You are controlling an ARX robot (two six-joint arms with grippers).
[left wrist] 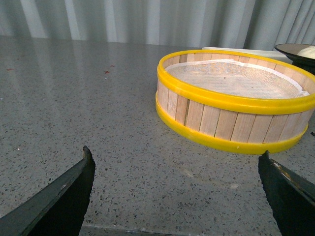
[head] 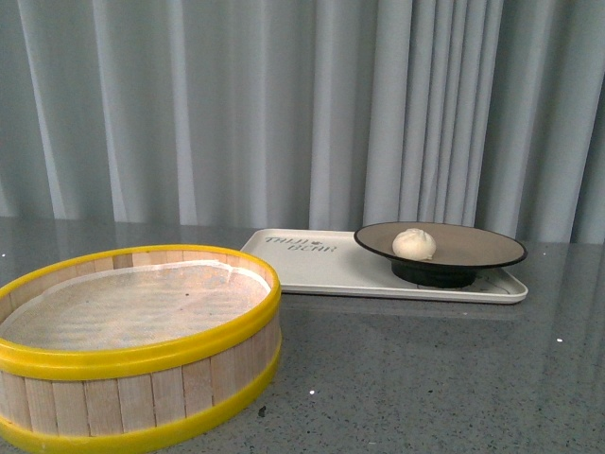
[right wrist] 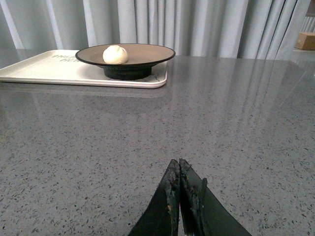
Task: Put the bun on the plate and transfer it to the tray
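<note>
A small white bun point(head: 414, 243) point(right wrist: 115, 54) rests inside the black-rimmed tan plate point(head: 492, 248) point(right wrist: 147, 52). That plate stands on the right end of the cream tray point(head: 312, 265) point(right wrist: 44, 71), which carries dark lettering. Neither arm shows in the front view. In the left wrist view my left gripper point(left wrist: 177, 157) is open over bare table, well short of the steamer basket, with nothing between its fingers. My right gripper point(right wrist: 178, 164) is shut and empty, low over the table, far from the tray. The plate's edge point(left wrist: 295, 49) and bun point(left wrist: 310, 50) peek in at the left wrist view's border.
A round wooden steamer basket point(head: 132, 350) point(left wrist: 236, 98) with yellow rims and a white liner sits at the front left, nothing in it. Grey speckled tabletop point(head: 425, 369) spreads around. Grey curtains point(head: 302, 104) hang behind. A cardboard box point(right wrist: 305, 40) shows far off.
</note>
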